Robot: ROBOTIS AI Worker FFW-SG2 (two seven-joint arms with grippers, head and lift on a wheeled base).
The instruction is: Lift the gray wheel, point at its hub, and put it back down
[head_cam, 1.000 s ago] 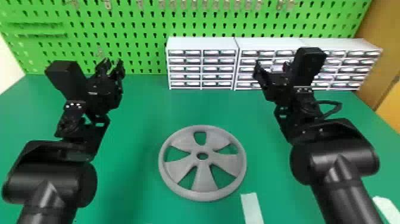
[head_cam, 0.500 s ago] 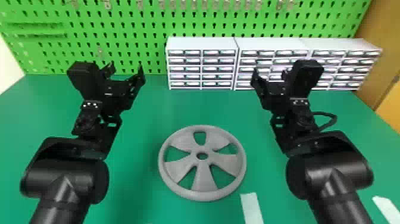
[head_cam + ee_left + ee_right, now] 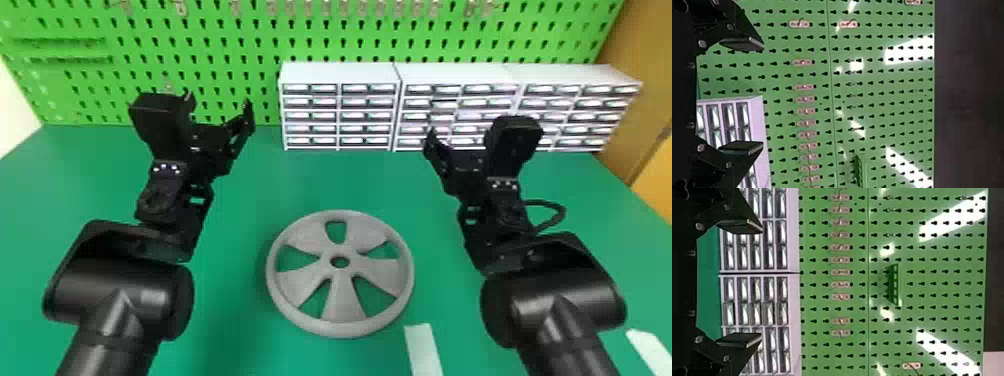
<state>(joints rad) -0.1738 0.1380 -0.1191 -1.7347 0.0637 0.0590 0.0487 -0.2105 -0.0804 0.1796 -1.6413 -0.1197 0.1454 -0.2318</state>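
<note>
The gray wheel (image 3: 341,306) lies flat on the green table, between the two arms and nearer the robot than both grippers, its hub (image 3: 340,260) facing up. My left gripper (image 3: 219,107) is held up beyond the wheel and to its left, fingers spread with nothing between them. On the opposite side, my right gripper (image 3: 457,132) is raised in front of the drawer cabinets, also empty. The left wrist view has the left gripper (image 3: 763,96) wide apart, aimed at the pegboard; in the right wrist view the right gripper (image 3: 762,283) is likewise parted.
White drawer cabinets (image 3: 340,73) stand along the back of the green table (image 3: 320,180), before a green pegboard (image 3: 225,45) with metal hooks. A white strip (image 3: 423,350) lies at the wheel's near right, another (image 3: 650,350) farther right.
The left arm has moved inward to the right and its gripper now shows more widely spread. My right gripper has come somewhat lower and nearer the robot. The wheel has stayed in place.
</note>
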